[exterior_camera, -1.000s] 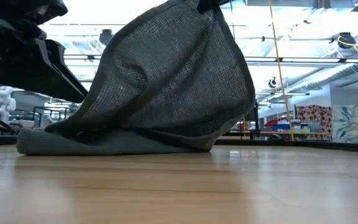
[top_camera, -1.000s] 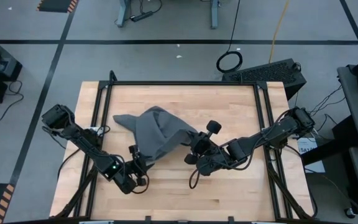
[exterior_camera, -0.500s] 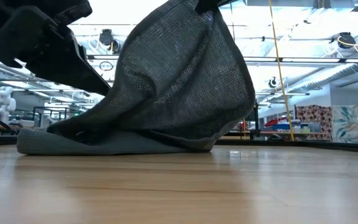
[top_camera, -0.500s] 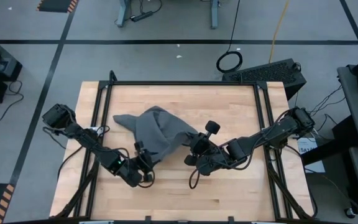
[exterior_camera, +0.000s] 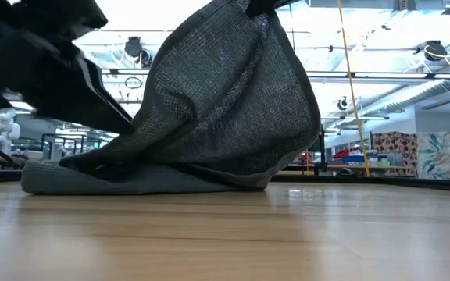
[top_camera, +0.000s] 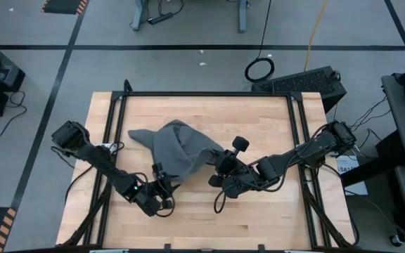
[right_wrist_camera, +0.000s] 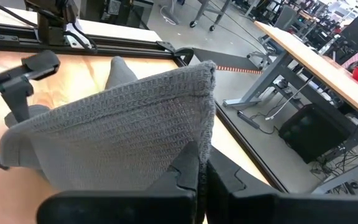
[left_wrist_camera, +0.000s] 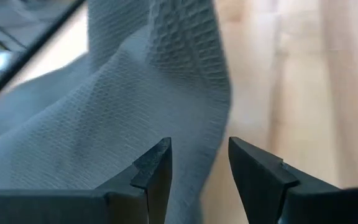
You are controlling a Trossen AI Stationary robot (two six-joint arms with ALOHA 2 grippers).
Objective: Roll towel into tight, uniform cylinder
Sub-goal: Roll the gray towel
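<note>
The dark grey towel (top_camera: 178,149) is bunched in the middle of the table. One part is raised like a tent (exterior_camera: 225,94), and its lower part lies on the wood (exterior_camera: 131,181). My right gripper (top_camera: 215,163) is at the towel's right side, shut on the raised part. My left gripper (top_camera: 163,180) is at the towel's near edge. In the left wrist view it is open (left_wrist_camera: 199,165), and the towel's edge (left_wrist_camera: 219,106) lies just beyond its fingertips. I cannot tell whether they touch it. No rolled cylinder shows. My right gripper pinches the towel's edge a little below a raised corner (right_wrist_camera: 194,134) between its two fingers; one layer or several, I cannot tell. The fingers come from the table's right, slanting a little downward. The towel hangs from them in a slack tent, its lower part on the table.
A black metal frame (top_camera: 202,93) runs around the wooden tabletop. Bare wood (top_camera: 216,221) stretches from the towel to the near edge. The left arm (exterior_camera: 45,70) is dark at the low view's upper left.
My left gripper has edged toward the table's right, closer to the towel's near edge, staying open. My right gripper has kept still, and the towel has kept its shape.
</note>
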